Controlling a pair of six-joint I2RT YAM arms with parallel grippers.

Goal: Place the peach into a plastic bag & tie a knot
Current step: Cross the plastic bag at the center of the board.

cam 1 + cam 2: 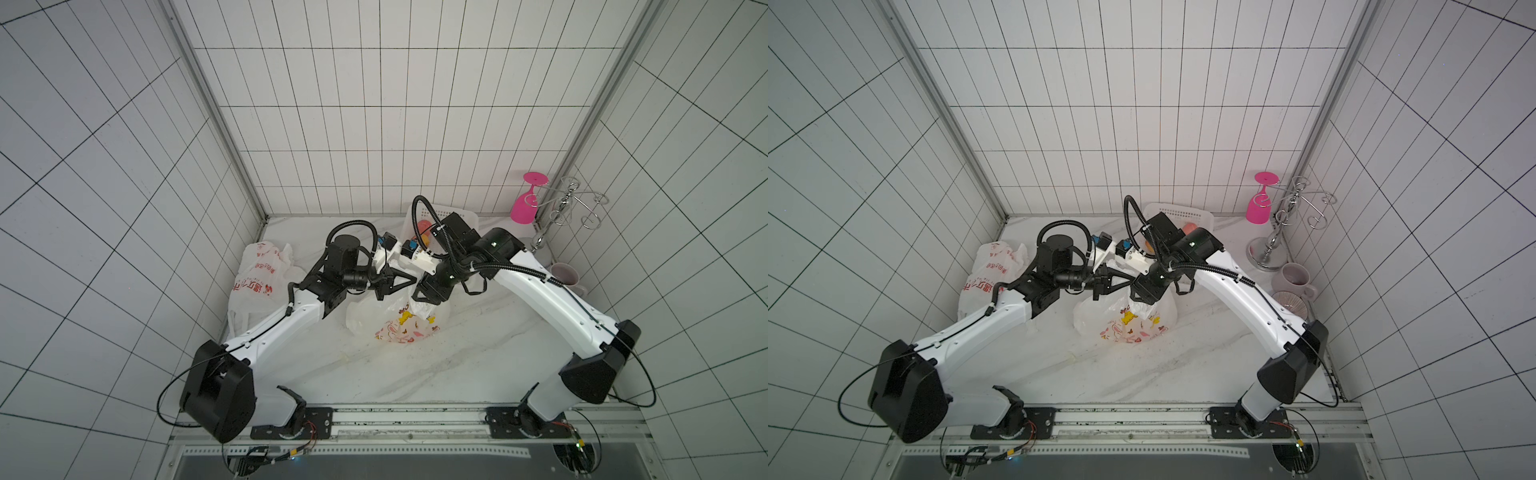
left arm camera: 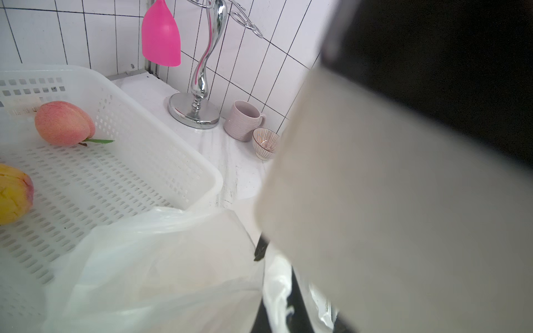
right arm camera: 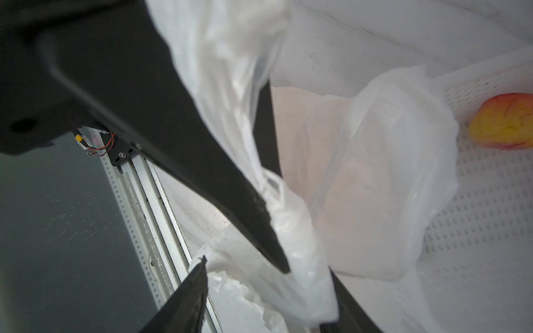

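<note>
Film of the plastic bag (image 1: 399, 322), thin, milky and crumpled, printed low down with yellow and pink shapes, slumps at the middle of the white, grey-veined surface (image 1: 415, 374), its top rising to where both arms meet. The left pincer (image 1: 411, 278), a black wedge, is closed tight on a bunched fold of that film, seen close in the right wrist view. The right pincer (image 1: 417, 300) stands partly open just beside it, its ridged black fingers (image 3: 190, 297) apart with loose film lying between them. The peach (image 2: 65, 122), round, matte and pink-orange with a cleft and a slim green leaf, lies in the perforated white plastic basket (image 2: 173, 161) behind the bag, apart from a yellow-red fruit (image 2: 14, 196) in the same basket. A pinkish tint shows through the bag in the right wrist view; its source cannot be told. In the far right corner stand a curvy chrome rack (image 2: 202, 86) with a smooth pink glass (image 2: 160, 34) hanging bowl-down, a ribbed pale mug (image 2: 240, 121) and, just beside it, a striped bowl (image 2: 265, 142). A crumpled red-printed bag (image 1: 259, 278) lies by the left wall.
</note>
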